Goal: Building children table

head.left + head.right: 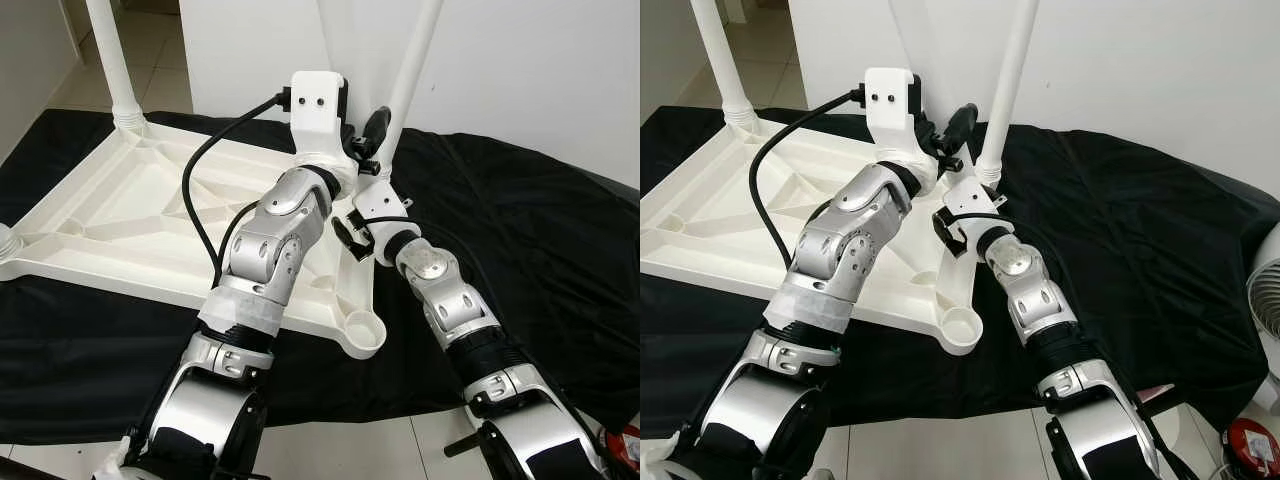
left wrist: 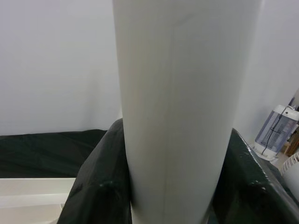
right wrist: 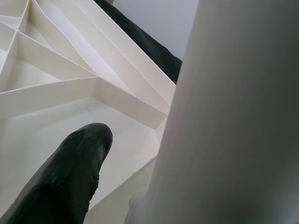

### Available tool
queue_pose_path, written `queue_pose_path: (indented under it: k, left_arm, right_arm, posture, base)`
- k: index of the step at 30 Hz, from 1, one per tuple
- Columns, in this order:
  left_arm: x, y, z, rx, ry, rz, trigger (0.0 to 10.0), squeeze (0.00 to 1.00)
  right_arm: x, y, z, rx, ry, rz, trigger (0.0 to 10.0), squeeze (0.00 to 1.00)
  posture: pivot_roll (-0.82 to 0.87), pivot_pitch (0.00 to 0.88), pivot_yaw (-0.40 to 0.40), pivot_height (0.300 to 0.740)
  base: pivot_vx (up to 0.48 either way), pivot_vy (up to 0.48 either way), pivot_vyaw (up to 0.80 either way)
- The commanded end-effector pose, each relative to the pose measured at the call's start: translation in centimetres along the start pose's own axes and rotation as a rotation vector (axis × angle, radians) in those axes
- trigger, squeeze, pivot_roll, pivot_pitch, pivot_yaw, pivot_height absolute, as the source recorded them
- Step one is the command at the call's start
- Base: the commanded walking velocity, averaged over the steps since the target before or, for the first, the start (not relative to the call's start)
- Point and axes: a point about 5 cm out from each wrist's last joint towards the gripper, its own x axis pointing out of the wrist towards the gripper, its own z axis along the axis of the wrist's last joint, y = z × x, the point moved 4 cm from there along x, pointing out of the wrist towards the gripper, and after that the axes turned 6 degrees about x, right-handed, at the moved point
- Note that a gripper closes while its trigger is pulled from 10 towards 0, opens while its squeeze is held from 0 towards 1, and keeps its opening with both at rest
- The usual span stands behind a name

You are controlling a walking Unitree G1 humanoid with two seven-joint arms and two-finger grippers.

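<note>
White table leg (image 1: 1007, 85) stands near-upright in the socket at the far right corner of the upturned table top (image 1: 700, 215), leaning slightly; its long axis runs up and out of frame; its base collar sits on the corner, though whether fully seated cannot be told. Left gripper (image 1: 372, 135) is clamped round the leg partway up, well above the collar; left wrist view shows a black finger (image 2: 96, 186) pressed on each side of the white tube. Right gripper (image 3: 70, 177) is just beside the same leg at its base, one black finger over the ribbed underside, no contact evident; how far it is open cannot be told. Judgement: left arm governs the leg, so any seating push or twist runs along the leg's axis, down into the corner; right is nearer the socket. Another leg (image 1: 720, 60) stands at the far left corner; near right corner socket (image 1: 962, 328) is empty. Table top lies on a black cloth (image 1: 1140, 260) on the floor.
</note>
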Motion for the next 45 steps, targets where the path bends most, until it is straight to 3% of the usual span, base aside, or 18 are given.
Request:
queue_pose_path:
  k: [1, 3, 11, 12, 13, 15, 16, 21, 22, 23, 26, 27, 28, 29, 38, 39, 40, 45]
  left_arm:
    - [0.1, -0.7, 0.0, 0.011, 0.002, -0.018, 10.0, 0.0]
    - [0.1, -0.8, 0.1, 0.011, 0.001, -0.02, 10.0, 0.0]
    - [0.2, -1.0, 0.2, 0.01, -0.002, -0.026, 10.0, 0.0]
    - [0.2, -1.0, 0.1, 0.01, -0.001, -0.027, 10.0, 0.0]
    - [0.2, -1.0, 0.1, 0.011, 0.0, -0.027, 10.0, 0.0]
    - [0.2, -1.0, 0.1, 0.011, 0.0, -0.027, 10.0, 0.0]
    - [0.2, -1.0, 0.1, 0.012, 0.002, -0.028, 10.0, 0.0]
    - [0.2, -1.1, -0.2, 0.013, 0.014, -0.028, 10.0, 0.0]
    - [0.2, -1.1, -0.3, 0.006, 0.018, -0.032, 10.0, 0.0]
    - [0.2, -1.2, -0.3, 0.004, 0.019, -0.036, 10.0, 0.0]
    - [0.2, -1.3, -0.4, 0.002, 0.018, -0.041, 10.0, 0.0]
    - [0.1, -1.4, -0.5, -0.02, 0.018, -0.047, 10.0, 0.4]
    - [0.1, -1.4, -0.5, -0.02, 0.018, -0.047, 10.0, 0.4]
    - [0.1, -1.5, -0.5, -0.036, 0.017, -0.06, 10.0, 1.0]
    - [0.0, -2.0, -0.1, -0.084, 0.001, -0.093, 10.0, 1.0]
    - [0.0, -2.0, 0.0, -0.088, -0.005, -0.097, 10.0, 0.24]
    - [0.0, -2.0, 0.1, -0.091, -0.008, -0.1, 10.0, 0.0]
    - [0.0, -1.9, 0.0, -0.098, -0.011, -0.096, 10.0, 0.0]
  right_arm:
    - [0.2, 0.2, -0.2, -0.017, 0.004, 0.013, 5.3, 0.0]
    - [0.2, 0.2, -0.1, -0.02, -0.002, 0.019, 4.2, 0.0]
    - [0.4, 0.1, 0.1, -0.029, -0.024, 0.022, 4.9, 0.0]
    - [0.4, 0.2, 0.1, -0.03, -0.03, 0.026, 4.5, 0.0]
    - [0.4, 0.2, 0.2, -0.032, -0.036, 0.03, 1.8, 0.0]
    - [0.4, 0.2, 0.2, -0.032, -0.036, 0.03, 1.8, 0.0]
    - [0.4, 0.3, 0.3, -0.028, -0.045, 0.031, 0.0, 0.0]
    - [0.2, 0.3, 0.2, -0.014, -0.058, 0.026, 0.0, 0.0]
    - [0.1, 0.3, 0.0, 0.002, -0.053, 0.023, 1.6, 0.0]
    - [0.0, 0.3, -0.1, 0.016, -0.049, 0.017, 7.6, 0.0]
    - [-0.1, 0.2, -0.3, 0.033, -0.046, 0.009, 10.0, 0.0]
    - [-0.2, 0.2, -0.4, 0.068, -0.043, -0.002, 10.0, 0.0]
    - [-0.2, 0.2, -0.4, 0.068, -0.043, -0.002, 10.0, 0.0]
    - [-0.4, 0.0, -0.5, 0.108, -0.044, -0.022, 10.0, 0.0]
    - [-0.9, -0.5, -1.2, 0.237, -0.032, -0.099, 10.0, 0.0]
    - [-1.0, -0.6, -1.3, 0.242, -0.031, -0.111, 10.0, 0.0]
    - [-1.0, -0.8, -1.3, 0.246, -0.032, -0.119, 10.0, 0.0]
    - [-1.2, -1.4, -1.3, 0.262, -0.034, -0.147, 10.0, 0.0]
  posture:
    - [0.06, 0.02, -0.102, 0.74]
    - [0.06, 0.018, -0.102, 0.74]
    - [0.06, 0.007, -0.101, 0.74]
    - [0.06, 0.003, -0.099, 0.74]
    - [0.07, 0.0, -0.099, 0.74]
    - [0.07, 0.0, -0.099, 0.74]
    - [0.07, 0.0, -0.098, 0.74]
    - [0.06, 0.0, -0.091, 0.74]
    - [0.06, 0.0, -0.085, 0.74]
    - [0.06, 0.0, -0.08, 0.74]
    - [0.06, 0.0, -0.078, 0.74]
    - [0.05, 0.0, -0.077, 0.74]
    - [0.05, 0.0, -0.077, 0.74]
    - [0.05, 0.0, -0.071, 0.74]
    - [0.03, 0.001, -0.058, 0.74]
    - [0.03, 0.0, -0.058, 0.74]
    - [0.02, 0.0, -0.058, 0.74]
    - [0.0, 0.0, -0.054, 0.74]
  base:
    - [0.0, 0.0, 0.0]
    - [0.0, 0.0, 0.0]
    - [0.0, 0.0, 0.0]
    - [0.0, 0.0, 0.0]
    - [0.0, 0.0, 0.0]
    - [0.0, 0.0, 0.0]
    - [0.0, 0.0, 0.0]
    - [0.0, 0.0, 0.0]
    - [0.0, 0.0, 0.0]
    - [0.0, 0.0, 0.0]
    - [0.0, 0.0, 0.0]
    - [0.0, 0.0, 0.0]
    - [0.0, 0.0, 0.0]
    - [0.0, 0.0, 0.0]
    - [0.0, 0.0, 0.0]
    - [0.0, 0.0, 0.0]
    - [0.0, 0.0, 0.0]
    - [0.0, 0.0, 0.0]
